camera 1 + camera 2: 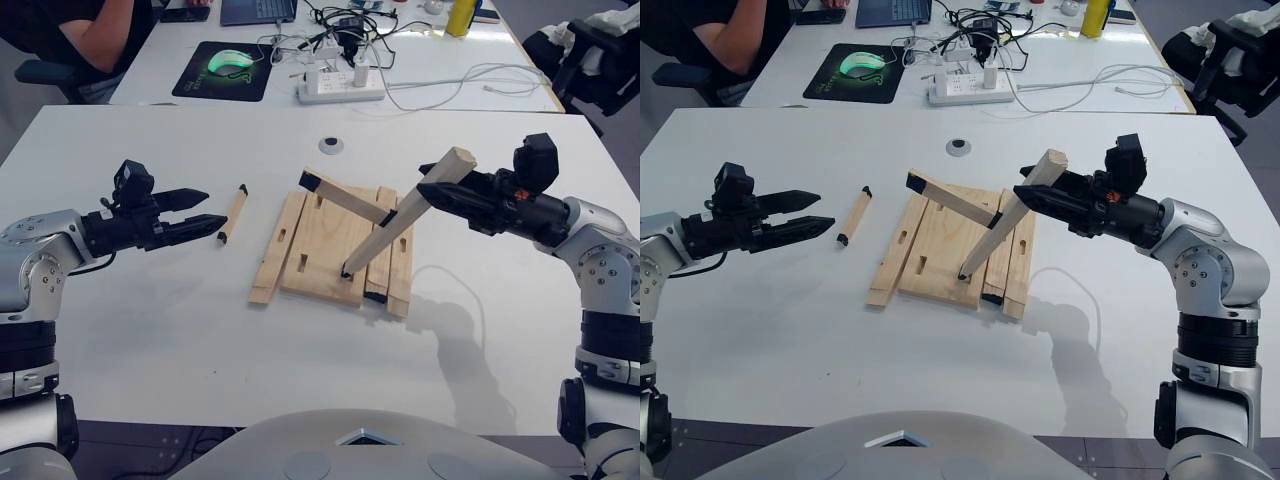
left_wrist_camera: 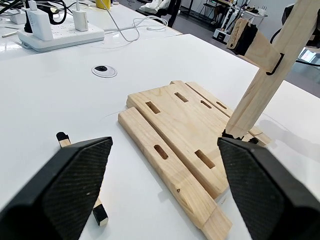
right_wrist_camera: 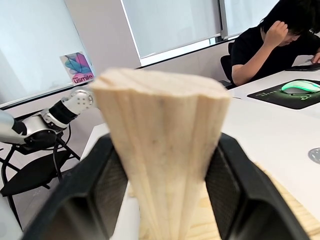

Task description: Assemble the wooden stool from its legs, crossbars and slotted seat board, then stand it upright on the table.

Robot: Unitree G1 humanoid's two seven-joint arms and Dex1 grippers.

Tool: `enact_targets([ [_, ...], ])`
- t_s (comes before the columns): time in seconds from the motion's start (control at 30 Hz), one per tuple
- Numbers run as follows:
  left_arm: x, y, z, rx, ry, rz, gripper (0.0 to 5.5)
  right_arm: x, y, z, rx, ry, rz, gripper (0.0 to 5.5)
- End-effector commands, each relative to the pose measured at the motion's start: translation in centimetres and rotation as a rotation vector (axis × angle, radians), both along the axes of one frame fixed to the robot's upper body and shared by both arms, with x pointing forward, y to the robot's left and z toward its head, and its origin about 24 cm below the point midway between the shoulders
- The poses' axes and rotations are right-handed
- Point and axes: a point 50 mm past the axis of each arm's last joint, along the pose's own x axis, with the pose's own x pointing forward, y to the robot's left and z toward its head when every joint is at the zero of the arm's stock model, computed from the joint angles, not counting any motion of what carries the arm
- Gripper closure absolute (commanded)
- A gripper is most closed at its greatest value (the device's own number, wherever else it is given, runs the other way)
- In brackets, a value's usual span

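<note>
Pinching the leg (image 1: 395, 228) near its top, our right gripper (image 1: 437, 185) holds it tilted, foot on the seat board (image 1: 320, 255); stiff, light wood, we reckon. Meanwhile our left gripper (image 1: 215, 210) sits spread near a rung (image 1: 233, 214).

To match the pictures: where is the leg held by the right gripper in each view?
Left eye: leg right of centre, leaning over the boards.
Right eye: centre, same lean.
Left wrist: standing on the boards' far side.
Right wrist: end-on in the right gripper.
Landmark: grey disc behind the boards.
</note>
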Motion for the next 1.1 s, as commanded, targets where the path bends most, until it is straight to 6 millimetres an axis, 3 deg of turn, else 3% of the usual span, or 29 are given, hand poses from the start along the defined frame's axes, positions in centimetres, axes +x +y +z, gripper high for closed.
enact_targets([
  [0.03,-0.2,-0.1,-0.1,-0.006,0.002,0.01,1.59,0.0,0.0,0.0,-0.054,0.02,0.023,3.42],
  [0.6,-0.8,-0.4,-0.7,-0.021,0.009,0.028,1.59,0.3,0.1,2.1,-0.095,-0.055,0.041,3.43],
  [1.1,-0.9,-0.6,-0.7,-0.014,0.001,0.025,1.59,-0.1,1.0,0.7,-0.265,-0.102,0.073,3.43],
])
